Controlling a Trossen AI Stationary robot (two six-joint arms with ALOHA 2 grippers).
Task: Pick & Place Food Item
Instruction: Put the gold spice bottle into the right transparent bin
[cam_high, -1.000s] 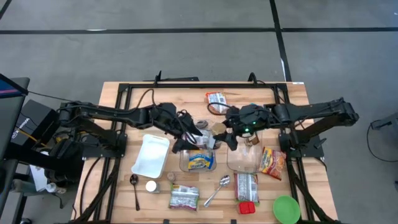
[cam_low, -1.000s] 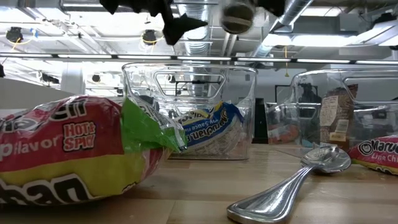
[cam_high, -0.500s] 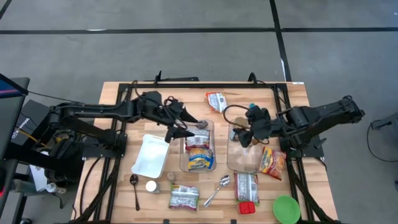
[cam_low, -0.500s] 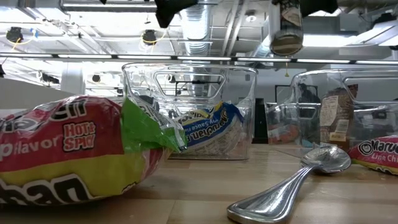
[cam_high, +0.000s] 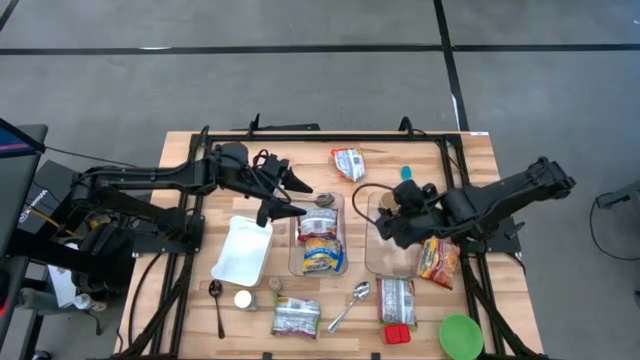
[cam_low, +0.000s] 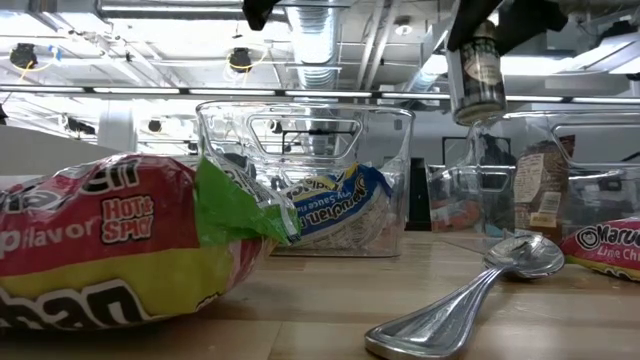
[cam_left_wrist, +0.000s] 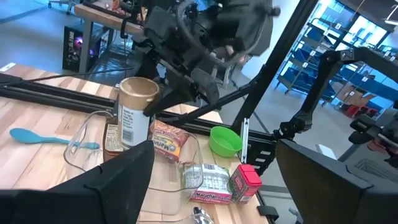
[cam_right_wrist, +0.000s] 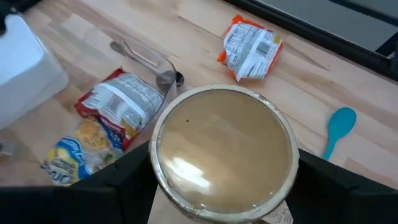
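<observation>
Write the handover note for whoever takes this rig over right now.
Right gripper: shut on the jar, holding it upright in the air above the right clear bin.
Left gripper: open, holding nothing, above the table beside the left clear bin.
Done: two noodle packets lie in the left bin.
Left: lower the jar into the right bin, probably, and release. More packets lie loose on the table.

Low view: both arms cut off at top edge; jar top hidden by right gripper. Right wrist view: jar lid fills lower middle of frame, hiding fingertips. Packet cropped at left edge.
</observation>
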